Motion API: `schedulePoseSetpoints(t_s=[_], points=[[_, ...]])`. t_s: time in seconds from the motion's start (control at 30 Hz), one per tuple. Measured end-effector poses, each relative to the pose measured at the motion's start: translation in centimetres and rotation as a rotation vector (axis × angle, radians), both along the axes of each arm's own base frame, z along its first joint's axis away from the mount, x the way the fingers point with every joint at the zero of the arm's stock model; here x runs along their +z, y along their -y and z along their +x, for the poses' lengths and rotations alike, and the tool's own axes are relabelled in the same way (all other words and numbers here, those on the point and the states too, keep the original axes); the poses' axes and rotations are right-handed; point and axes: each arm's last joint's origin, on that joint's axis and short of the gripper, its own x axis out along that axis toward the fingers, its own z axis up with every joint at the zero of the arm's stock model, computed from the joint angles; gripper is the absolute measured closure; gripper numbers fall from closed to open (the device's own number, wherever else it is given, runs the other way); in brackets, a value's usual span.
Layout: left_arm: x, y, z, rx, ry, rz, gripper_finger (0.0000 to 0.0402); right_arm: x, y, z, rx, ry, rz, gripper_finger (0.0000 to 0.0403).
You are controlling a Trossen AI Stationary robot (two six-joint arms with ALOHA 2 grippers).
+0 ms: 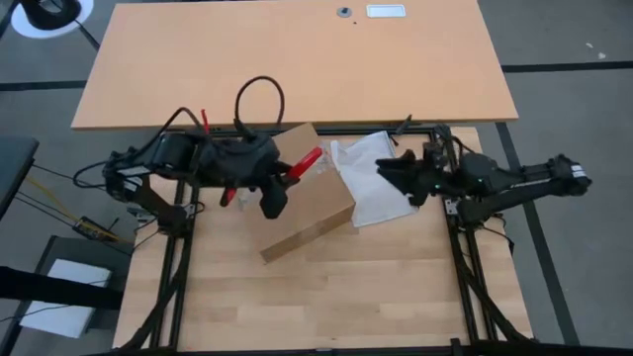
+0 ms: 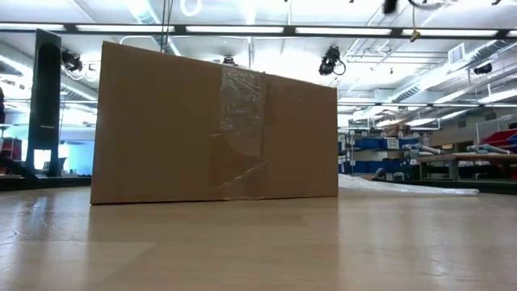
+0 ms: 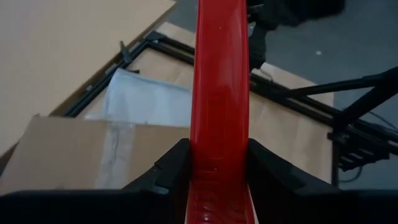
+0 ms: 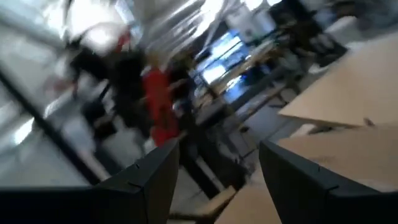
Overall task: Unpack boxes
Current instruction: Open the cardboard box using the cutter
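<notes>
Here the carton (image 1: 309, 198) lies directly under the left hand (image 1: 297, 170).

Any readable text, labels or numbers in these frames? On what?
None readable.
Cardboard box: plain brown with clear tape, no print.
Red tool in the left hand: no marking visible.
White tag on the far table: too small to read.

High view looks straight down, low view level, sharing the carton (image 1: 309, 193).
</notes>
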Motion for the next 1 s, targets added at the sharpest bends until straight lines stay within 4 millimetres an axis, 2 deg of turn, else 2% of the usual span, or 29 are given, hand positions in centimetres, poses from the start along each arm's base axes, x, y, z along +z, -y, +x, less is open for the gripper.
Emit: schedulePoseSetpoints(t_s=[0.17, 0.3, 0.57, 0.73, 0.87, 1.0], points=[[0.5, -1.0, 0.5, -0.036, 0.045, 0.022, 0.0265, 3.3, 0.0, 1.8, -0.01, 0.016, -0.13, 0.0175], [1.0, -1.7, 0.9, -0.052, 0.097, 0.044, 0.0265, 5.4, 0.4, 3.2, -0.011, 0.046, -0.159, 0.0175], [2.8, -1.9, 2.0, -0.108, 0.294, 0.104, 0.0265, 7.5, 1.4, 7.7, 0.084, 0.047, -0.219, 0.0175], [2.6, -1.8, 3.1, -0.115, 0.316, 0.118, 0.0265, 9.2, 2.1, 10.4, 0.14, 0.081, -0.264, 0.0175], [2.7, -1.8, 3.2, -0.111, 0.331, 0.119, 0.0265, 10.5, 2.3, 11.5, 0.213, 0.123, -0.318, 0.0175], [2.8, -1.8, 3.2, -0.11, 0.338, 0.119, 0.0265, 10.9, 2.6, 12.2, 0.202, 0.127, -0.34, 0.0176]])
